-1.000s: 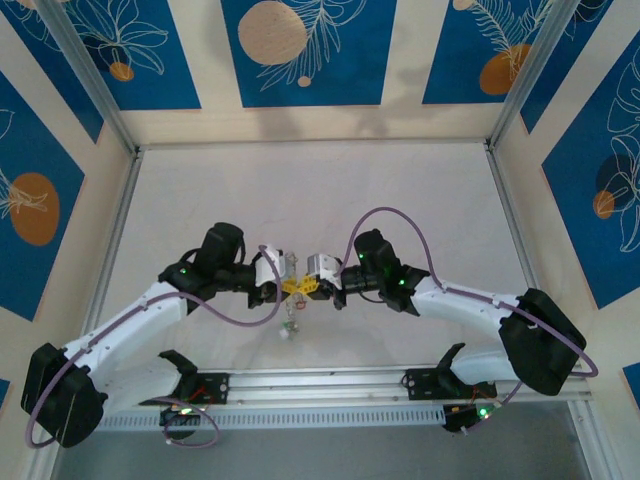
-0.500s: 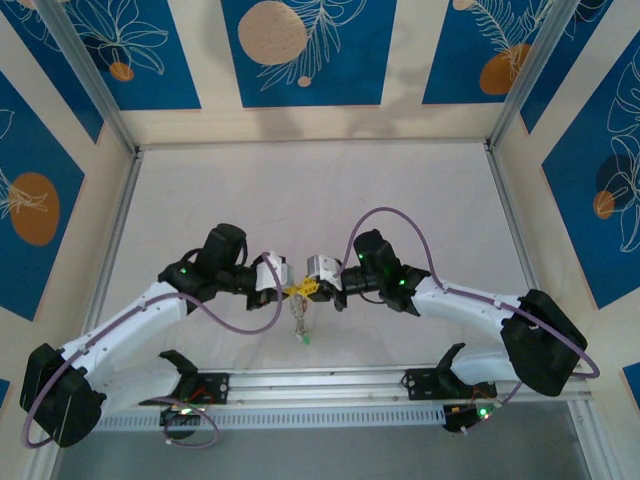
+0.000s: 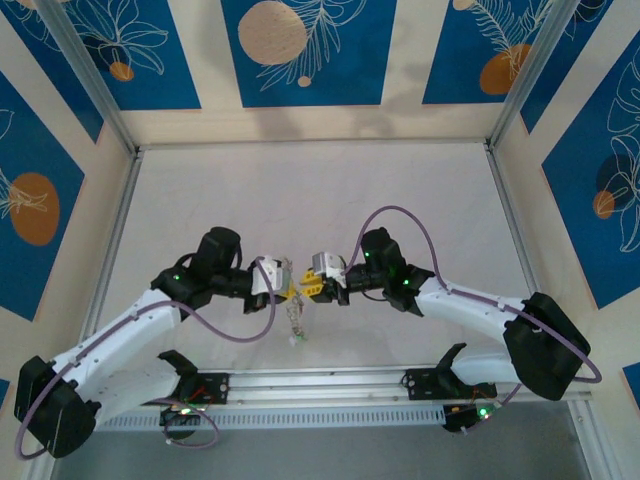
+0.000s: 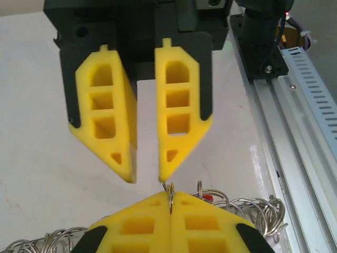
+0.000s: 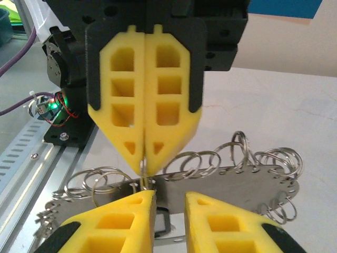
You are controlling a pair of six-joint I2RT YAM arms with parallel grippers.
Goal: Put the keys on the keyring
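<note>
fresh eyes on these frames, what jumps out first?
Two yellow-fingered grippers sit almost tip to tip over the middle of the table. The left gripper is shut on a thin metal ring, and the right gripper is open just opposite it. Beneath them is a grey metal plate edged with many small wire rings.

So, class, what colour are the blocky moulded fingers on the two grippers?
Bright yellow fingers on black mounts; the left wrist view shows them best.
</note>
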